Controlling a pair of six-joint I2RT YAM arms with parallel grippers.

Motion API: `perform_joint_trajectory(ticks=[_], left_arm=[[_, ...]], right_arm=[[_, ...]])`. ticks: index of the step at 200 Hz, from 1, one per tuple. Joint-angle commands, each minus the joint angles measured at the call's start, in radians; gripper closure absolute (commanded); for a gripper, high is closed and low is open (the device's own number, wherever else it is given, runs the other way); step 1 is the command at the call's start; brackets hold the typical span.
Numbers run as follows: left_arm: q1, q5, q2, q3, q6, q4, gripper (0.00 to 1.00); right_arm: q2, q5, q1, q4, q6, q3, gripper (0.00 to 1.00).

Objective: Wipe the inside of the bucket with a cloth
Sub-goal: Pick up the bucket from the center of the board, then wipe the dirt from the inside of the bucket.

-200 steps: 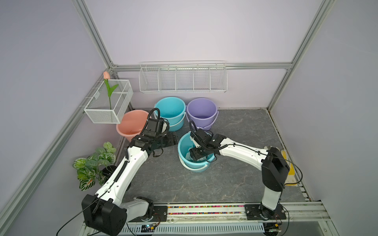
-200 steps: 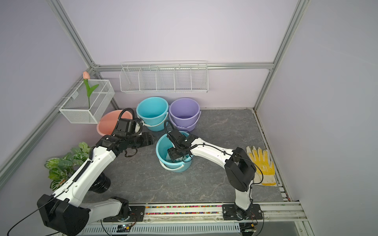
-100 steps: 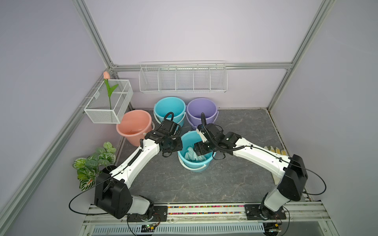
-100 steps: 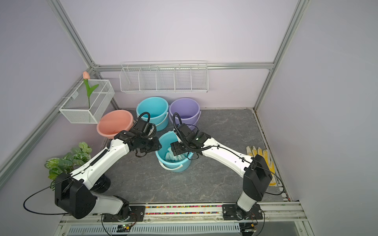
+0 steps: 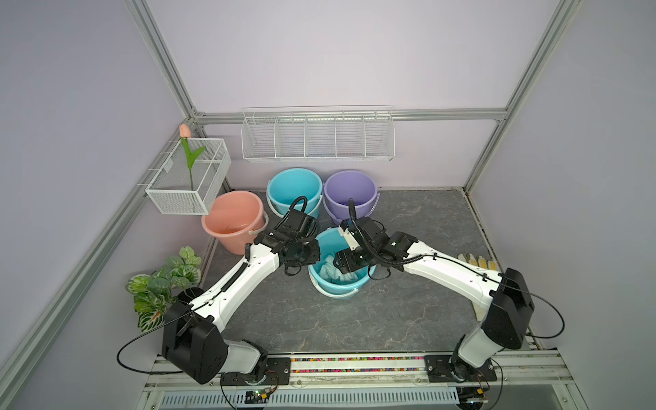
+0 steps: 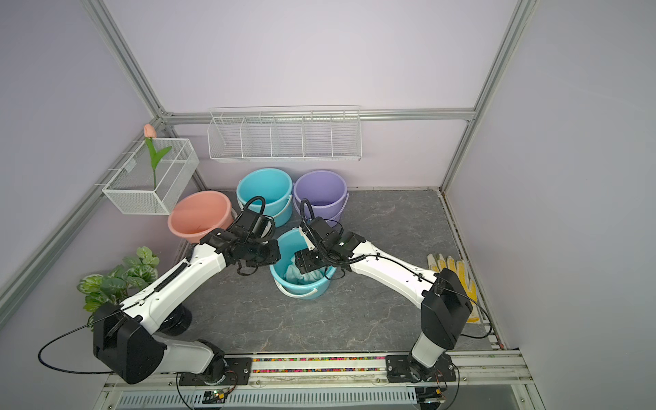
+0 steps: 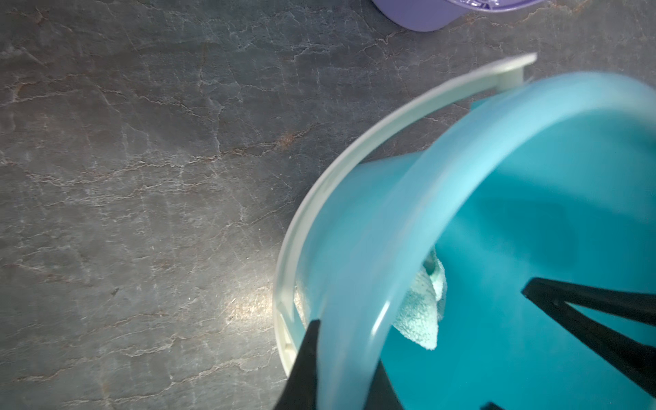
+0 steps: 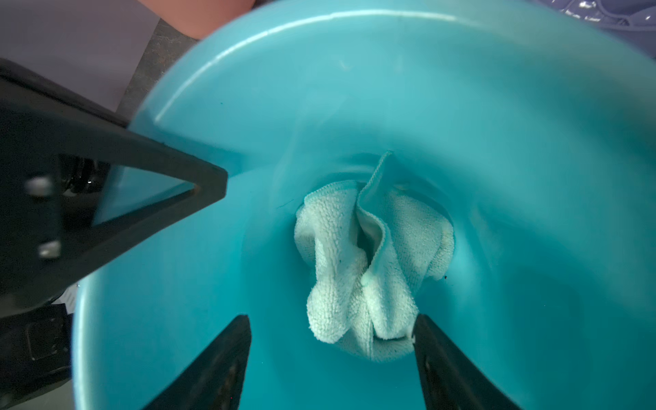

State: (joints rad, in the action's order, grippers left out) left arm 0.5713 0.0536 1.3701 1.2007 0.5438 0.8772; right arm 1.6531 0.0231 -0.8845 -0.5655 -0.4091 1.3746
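Observation:
A teal bucket (image 5: 337, 289) (image 6: 301, 289) stands mid-floor, and the pale mint cloth (image 5: 328, 271) (image 6: 293, 273) lies crumpled at its bottom. My left gripper (image 5: 312, 253) (image 6: 275, 253) is shut on the bucket's left rim. In the left wrist view one of its fingers is outside and one inside the wall (image 7: 346, 355). The right gripper (image 5: 349, 264) (image 6: 309, 266) hangs open inside the bucket (image 8: 248, 124). It is well above the cloth (image 8: 372, 255), its fingers apart (image 8: 332, 319) and holding nothing.
A salmon bucket (image 5: 234, 220), a second teal bucket (image 5: 294, 188) and a purple bucket (image 5: 349, 191) stand close behind. Wire baskets hang on the back wall (image 5: 317, 135) and the left wall (image 5: 188, 177). A plant (image 5: 163, 284) stands at left, and a yellow glove (image 6: 458, 277) lies at right.
My left gripper moved down a little onto the teal bucket's rim and shut on it. The right arm rose a little, its gripper staying open inside the bucket.

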Motion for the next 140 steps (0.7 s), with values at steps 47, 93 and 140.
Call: perform_joint_trajectory(ticks=[47, 93, 140], left_arm=[[0.154, -0.250, -0.180, -0.052, -0.015, -0.130, 1.00], [0.206, -0.281, -0.248, -0.109, -0.036, -0.201, 1.00], [0.228, -0.280, -0.286, -0.147, -0.042, -0.252, 1.00]], right_arm=[[-0.062, -0.089, -0.035, 0.120, 0.136, -0.102, 0.26], [-0.085, -0.197, -0.072, 0.361, 0.228, -0.221, 0.23], [0.034, -0.144, -0.080, 0.406, 0.220, -0.196, 0.23]])
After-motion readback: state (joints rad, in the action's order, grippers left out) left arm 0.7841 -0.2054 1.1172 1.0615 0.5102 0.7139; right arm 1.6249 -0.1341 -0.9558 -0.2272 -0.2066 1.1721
